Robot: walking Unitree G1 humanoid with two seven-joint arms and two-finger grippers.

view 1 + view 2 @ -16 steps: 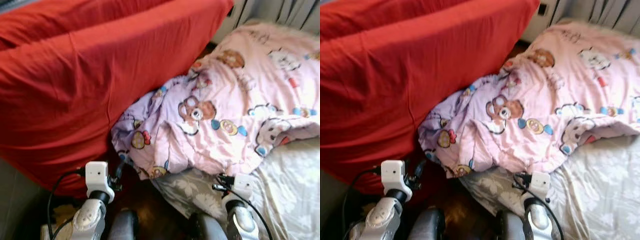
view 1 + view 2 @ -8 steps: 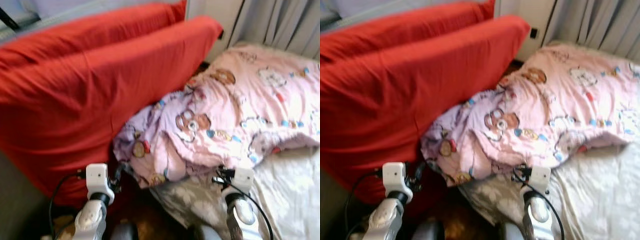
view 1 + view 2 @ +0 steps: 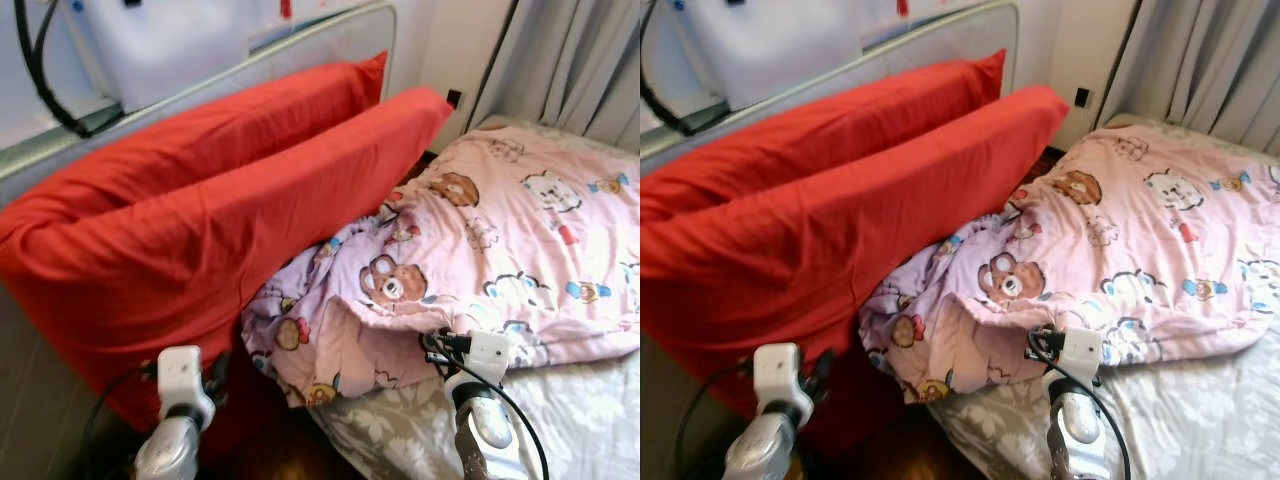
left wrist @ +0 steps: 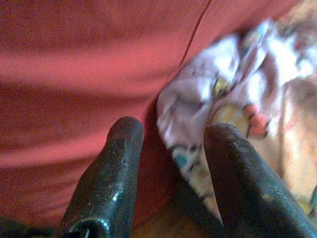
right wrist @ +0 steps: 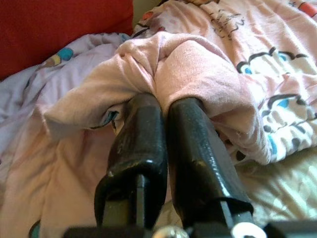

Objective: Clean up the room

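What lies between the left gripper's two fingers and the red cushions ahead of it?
Nothing solid: in the left wrist view the left gripper stands open, with the red cushion and the crumpled edge of the pink cartoon blanket beyond its fingertips.

You have no readable text, label, brand or number here. The pink blanket (image 3: pixel 500 230) at your 1 o'clock carries only cartoon prints, and any lettering among them is too blurred.

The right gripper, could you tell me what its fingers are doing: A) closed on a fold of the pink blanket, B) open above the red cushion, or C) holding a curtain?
A: in the right wrist view the right gripper has its fingers pressed together on a fold of the pink blanket.
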